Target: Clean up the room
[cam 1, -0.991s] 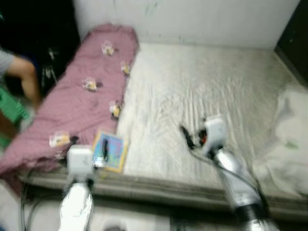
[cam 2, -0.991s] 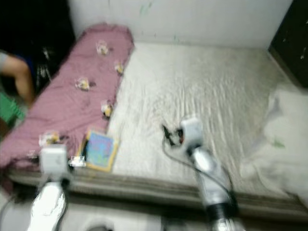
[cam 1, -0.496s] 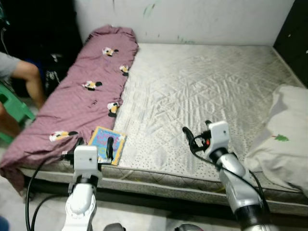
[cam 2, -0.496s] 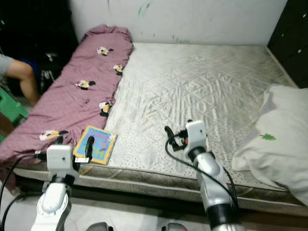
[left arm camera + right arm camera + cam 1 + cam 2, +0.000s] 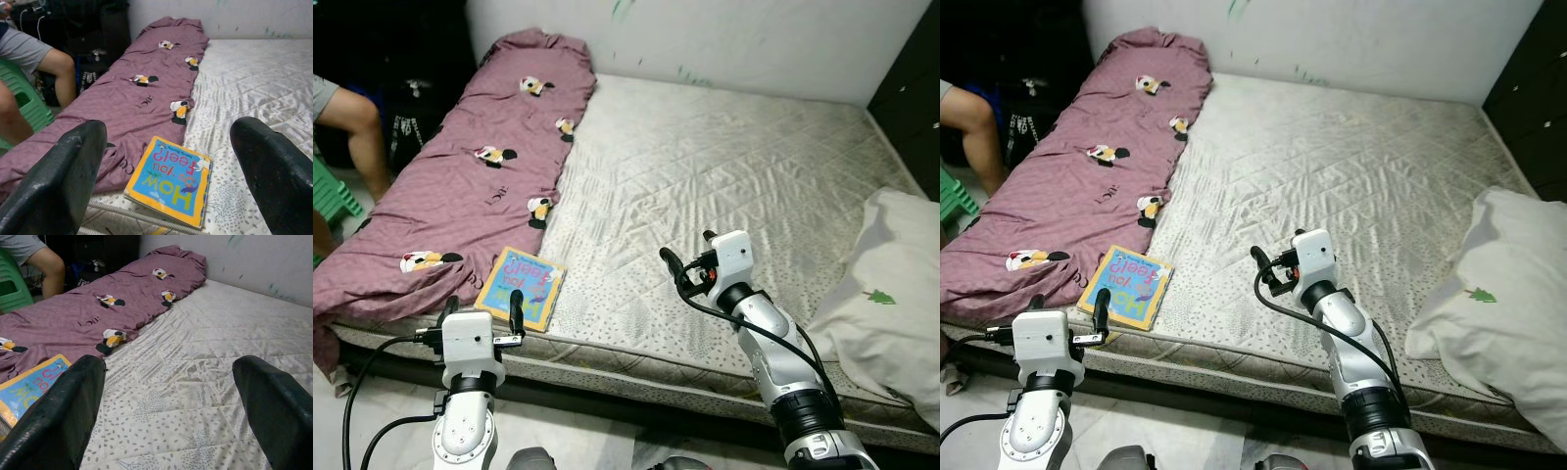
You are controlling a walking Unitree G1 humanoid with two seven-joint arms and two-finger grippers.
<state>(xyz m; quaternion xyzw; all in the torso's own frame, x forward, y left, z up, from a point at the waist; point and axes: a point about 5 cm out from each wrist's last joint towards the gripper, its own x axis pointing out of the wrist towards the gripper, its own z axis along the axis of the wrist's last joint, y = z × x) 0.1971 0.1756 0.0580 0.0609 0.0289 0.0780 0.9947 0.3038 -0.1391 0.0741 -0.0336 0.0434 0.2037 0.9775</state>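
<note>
Both grippers moved nearer the book; left gripper and right gripper gape wide, empty; tidying barely started.

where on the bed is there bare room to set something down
The widest free patch is the mattress middle, between blanket and pillow, beyond the right gripper. It is crowded at the near-left edge, where the book lies by the blanket.
</note>
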